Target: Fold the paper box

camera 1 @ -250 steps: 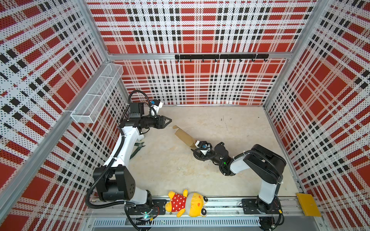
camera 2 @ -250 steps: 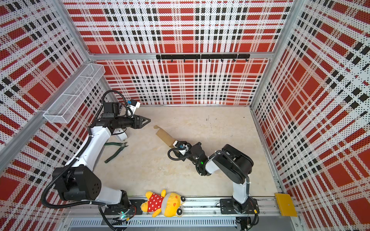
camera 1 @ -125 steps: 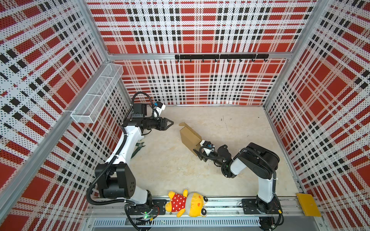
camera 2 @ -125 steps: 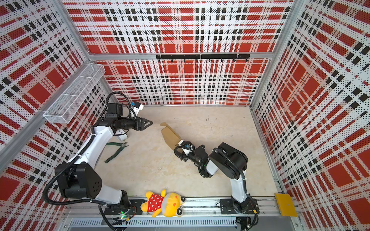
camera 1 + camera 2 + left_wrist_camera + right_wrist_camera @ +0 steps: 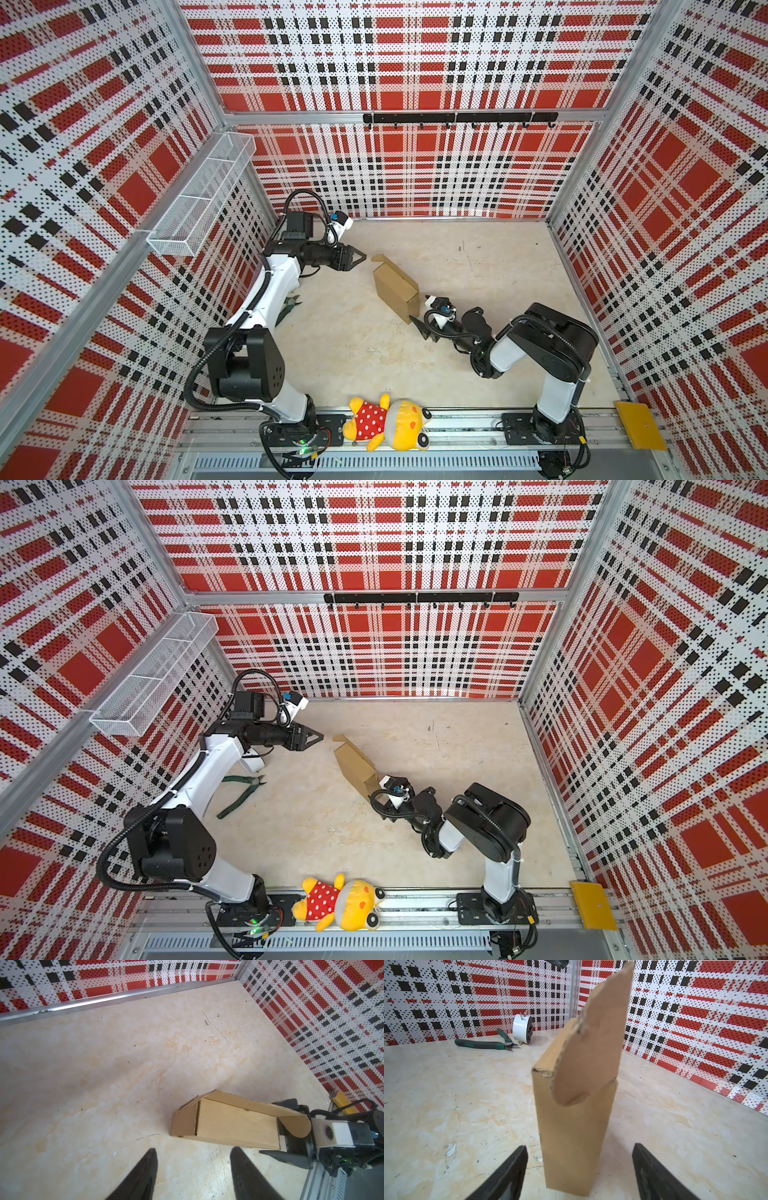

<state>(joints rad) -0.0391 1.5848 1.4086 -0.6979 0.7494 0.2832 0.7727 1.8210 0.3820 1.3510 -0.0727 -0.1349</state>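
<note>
The paper box (image 5: 395,286) (image 5: 355,766) is plain brown cardboard. It rests on the table mid-floor with a rounded flap (image 5: 593,1043) sticking out at one end. My right gripper (image 5: 419,318) (image 5: 579,1146) is open at the box's near end. One of its fingers (image 5: 510,1169) lies on each side of the cardboard (image 5: 575,1126) with a gap, and neither touches it. My left gripper (image 5: 359,259) (image 5: 193,1149) is open and empty. It hovers a short way from the box's far end (image 5: 228,1124), pointing at it.
Green-handled pliers (image 5: 241,789) (image 5: 483,1044) and a white round object (image 5: 522,1029) lie by the left forearm. A yellow plush toy (image 5: 386,424) and a yellow plate (image 5: 640,424) sit on the front rail. A wire basket (image 5: 199,203) hangs on the left wall.
My right gripper has opened and let go of the box, which has turned from edge-on to showing a broad face on the table. My left gripper moved slightly toward it.
</note>
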